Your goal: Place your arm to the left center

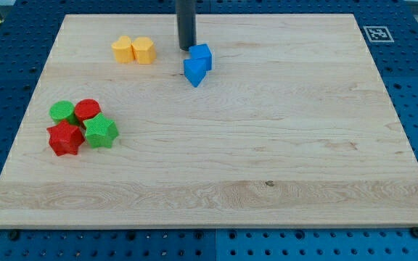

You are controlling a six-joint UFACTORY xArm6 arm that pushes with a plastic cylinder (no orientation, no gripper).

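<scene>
Nearest, at the frame's lower left, a red star (65, 138), green star (101, 131), red cylinder (88, 109) and green cylinder (63, 112) cluster on the pale wooden table (267, 167). Farther up sit two yellow blocks (134, 50) and two blue blocks (197, 64). My tip (186, 48), a rigid dark rod without jaws, stands just left of the blue pair; it likely glides easily toward left center.

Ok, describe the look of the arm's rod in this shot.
Only the rod shows: a straight, smooth, dark grey cylinder, coming in from the view's top, ending in my tip. It shows no cables, markings or sleeve; the arm itself is out of frame.
</scene>
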